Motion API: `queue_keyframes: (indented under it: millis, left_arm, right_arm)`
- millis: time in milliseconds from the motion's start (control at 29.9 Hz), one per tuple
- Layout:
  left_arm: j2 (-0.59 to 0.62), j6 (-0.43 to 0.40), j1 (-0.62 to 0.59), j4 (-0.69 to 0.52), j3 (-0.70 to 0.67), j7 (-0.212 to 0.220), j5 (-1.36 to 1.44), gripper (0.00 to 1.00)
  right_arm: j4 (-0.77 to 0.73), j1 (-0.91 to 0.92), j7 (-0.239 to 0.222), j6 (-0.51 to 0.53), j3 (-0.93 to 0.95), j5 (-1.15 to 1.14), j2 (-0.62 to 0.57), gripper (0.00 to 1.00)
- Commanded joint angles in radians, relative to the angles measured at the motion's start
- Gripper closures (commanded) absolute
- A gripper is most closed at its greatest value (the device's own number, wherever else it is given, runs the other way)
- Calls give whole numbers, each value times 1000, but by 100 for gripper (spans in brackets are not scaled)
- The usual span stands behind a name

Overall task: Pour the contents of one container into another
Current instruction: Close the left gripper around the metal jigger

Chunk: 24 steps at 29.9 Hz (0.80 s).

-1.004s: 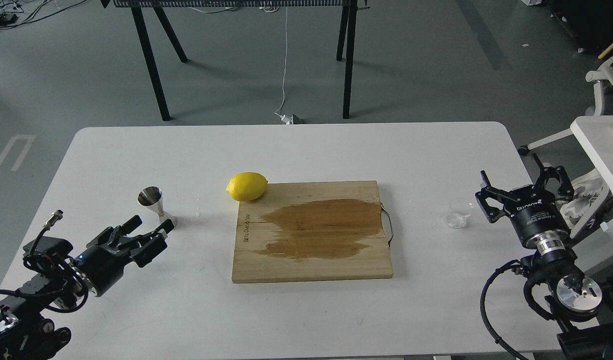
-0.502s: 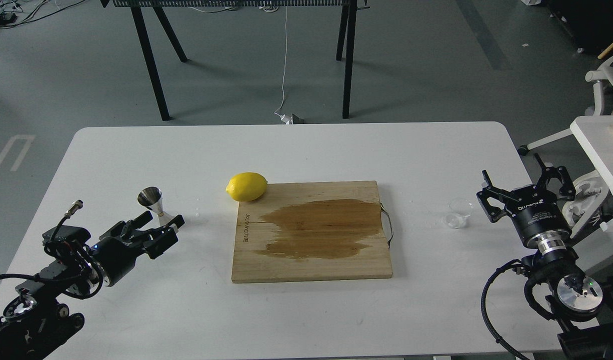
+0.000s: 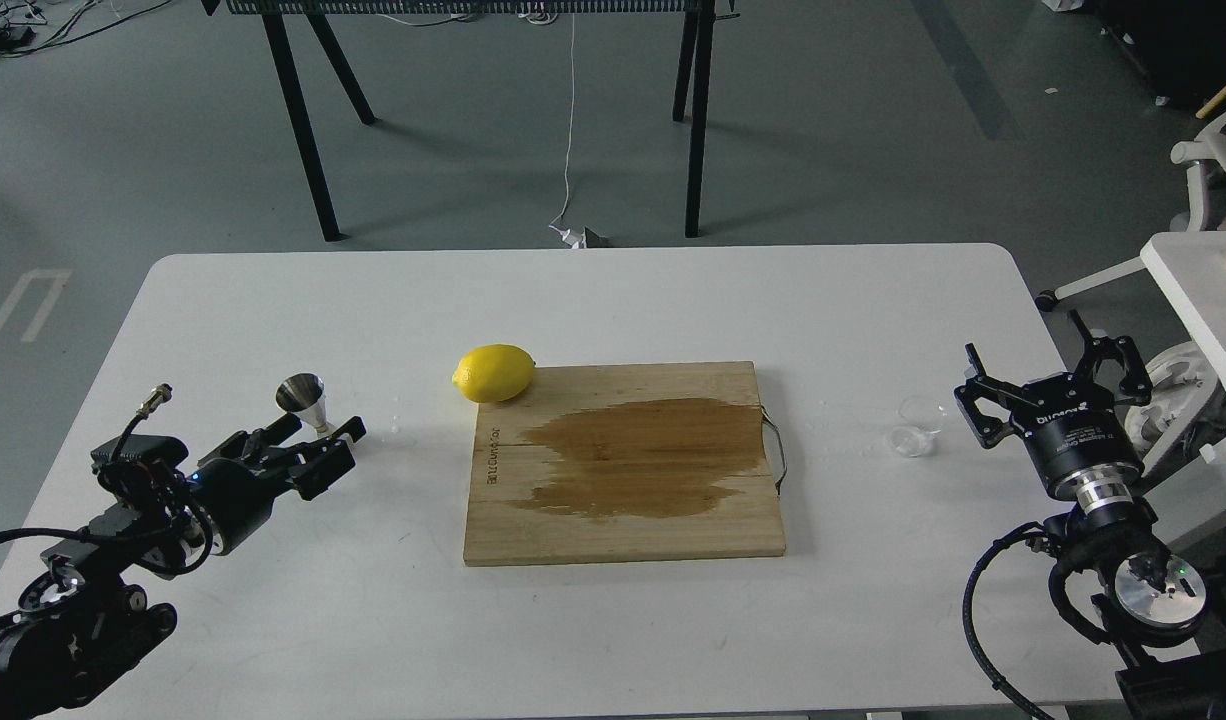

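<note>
Biggest thing here is the white table, then the wooden cutting board sitting mid-table, with a big dark wet patch soaked across it. A lemon rests at the board's back-left corner, touching it.

Now the arms. The left gripper is near the table's left edge, fingers parted and holding nothing, with the little steel jigger standing upright just behind the fingertips — from this angle its foot is hidden by them, so I can't say if they touch. The right gripper is at the right edge, fingers spread wide, empty. The small clear cup sits upright on the table just to the left of it, between the gripper and the board's wire handle, not between the fingers.

What could go wrong, my guess: that jigger is top-heavy on a narrow waist, so a finger nudging it sideways could tip it right over. The cup is nearly invisible and low — easy to close too high and miss it, or squeeze it and pop it out. And cup and jigger are well apart across the table, so any carry risks slopping, maybe adding to that wet board.
</note>
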Motion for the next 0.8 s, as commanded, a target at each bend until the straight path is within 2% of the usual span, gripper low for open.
queue_keyframes:
  millis: [0,301,769]
  left_arm:
    - [-20,-5,-19,27,1,0,-1,1]
    - [-74,-5,-54,117,2,0,1,4]
    - [-94,-2,-78,184,27,0,-1,20]
  right_arm:
    - [1,0,0,0,0,1,0,1]
    - [1,-3,0,0,1,1,-2,1]
    - [3,-6,0,0,1,1,-3,1]
